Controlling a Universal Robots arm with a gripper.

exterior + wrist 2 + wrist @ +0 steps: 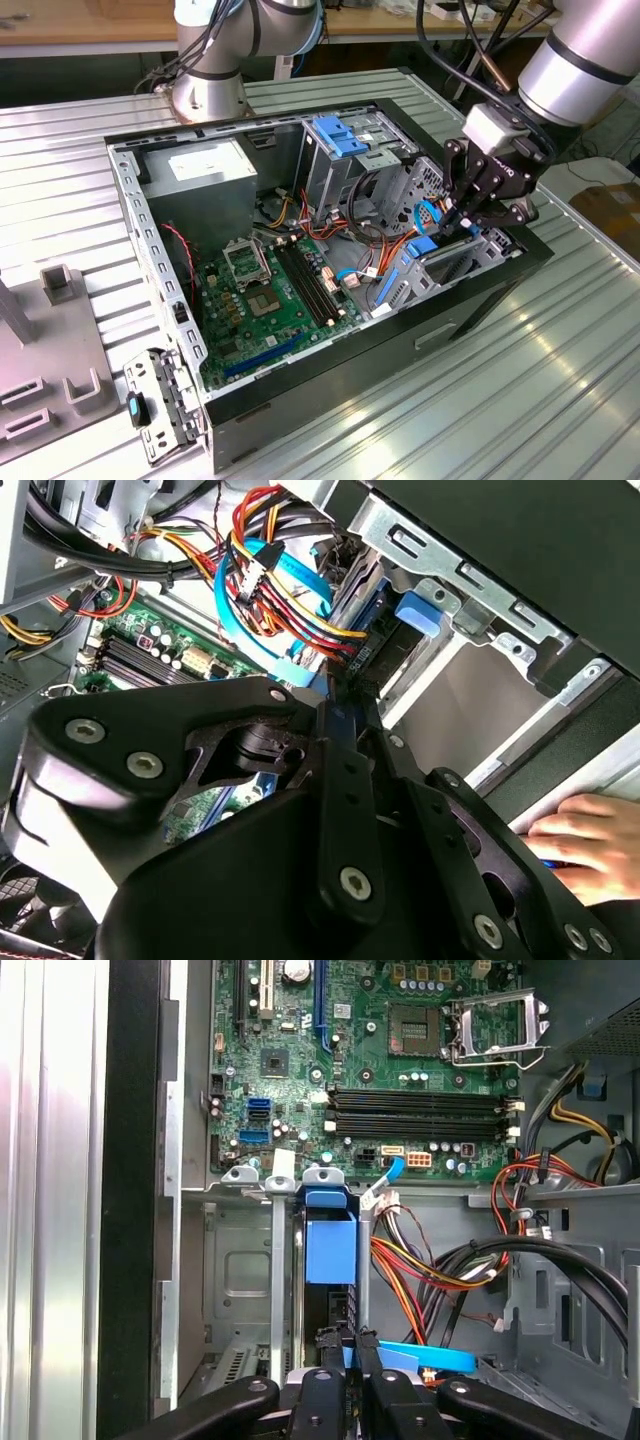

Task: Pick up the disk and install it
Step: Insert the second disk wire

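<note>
The disk (330, 1245) stands edge-on in a slot of the grey drive cage (470, 262) at the case's front corner, on the exterior view's right. Its bright blue rail frame faces the camera, with the dark body below it. My gripper (345, 1345) is right over the cage (250, 1260), its black fingers (322, 1352) drawn together on the blue frame's edge. In the second wrist view a strip of blue (338, 725) shows between the gripper's (340, 705) fingertips. In the exterior view my gripper (462, 215) hangs over the cage.
The open case (300, 400) holds a green motherboard (270, 300), a grey power-supply box (205, 165) and bundled cables (430, 1270) beside the cage. A blue latch (418, 610) sits on the cage wall. A person's hand (580, 830) rests beside the case. A second arm's base (210, 90) stands behind.
</note>
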